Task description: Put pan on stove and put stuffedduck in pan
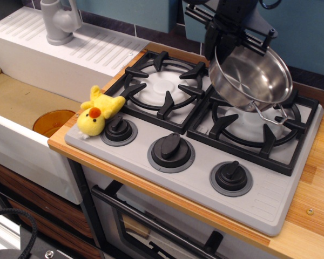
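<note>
From my remote station I see the gripper (222, 42) at the top of the view, above the rear of the stove (194, 156), with its black fingers clamped on the far-left rim of the pan (252, 78). The pan is held clear of the grates and tilted, its open side facing toward the camera and to the right, so I can see the shiny inner wall and base. One wire loop handle (270, 114) hangs down from the lower rim, over the right burner (254, 125). The pan sits in the air above the rear-left part of that burner; I cannot tell whether the loop handle touches the grate beneath it. The left burner (163, 85) is uncovered, with its white cap visible between the black grate arms. The stuffedduck (99, 111) lies on the front-left corner of the stove, partly over the wooden counter edge (151, 186), head toward the camera with the orange-red beak facing up. It rests just beside the left knob (119, 129) and well apart from the pan. The middle knob (171, 150) and right knob (230, 176) stand in a row along the front panel. To the left of the counter I see a white sink (27, 140) with an orange-brown bowl in it, and a grey faucet (59, 21) behind it.
</note>
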{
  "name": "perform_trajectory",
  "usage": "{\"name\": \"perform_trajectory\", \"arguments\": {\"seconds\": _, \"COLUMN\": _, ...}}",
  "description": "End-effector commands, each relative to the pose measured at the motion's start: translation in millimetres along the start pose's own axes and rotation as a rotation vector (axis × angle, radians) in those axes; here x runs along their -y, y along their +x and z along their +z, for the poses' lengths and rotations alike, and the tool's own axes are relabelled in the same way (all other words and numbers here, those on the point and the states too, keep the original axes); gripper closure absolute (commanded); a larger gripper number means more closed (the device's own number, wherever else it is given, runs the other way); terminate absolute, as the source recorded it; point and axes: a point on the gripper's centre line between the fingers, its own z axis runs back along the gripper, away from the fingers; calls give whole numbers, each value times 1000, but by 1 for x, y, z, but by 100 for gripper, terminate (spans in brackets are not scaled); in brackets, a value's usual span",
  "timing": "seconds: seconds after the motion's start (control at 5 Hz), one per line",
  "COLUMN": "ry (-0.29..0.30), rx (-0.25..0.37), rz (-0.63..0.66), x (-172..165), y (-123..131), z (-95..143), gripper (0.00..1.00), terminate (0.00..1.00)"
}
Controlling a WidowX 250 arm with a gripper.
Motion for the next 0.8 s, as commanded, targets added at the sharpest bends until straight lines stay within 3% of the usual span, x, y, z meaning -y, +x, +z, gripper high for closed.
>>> {"name": "perform_trajectory", "arguments": {"seconds": 0.0, "ry": -22, "rx": 104, "rz": -25, "x": -47, "y": 20, "z": 8, "gripper": 100, "terminate": 0}}
{"name": "perform_trajectory", "arguments": {"seconds": 0.6, "ry": -26, "rx": 105, "rz": -43, "x": -95, "y": 18, "z": -7, "gripper": 100, "terminate": 0}}
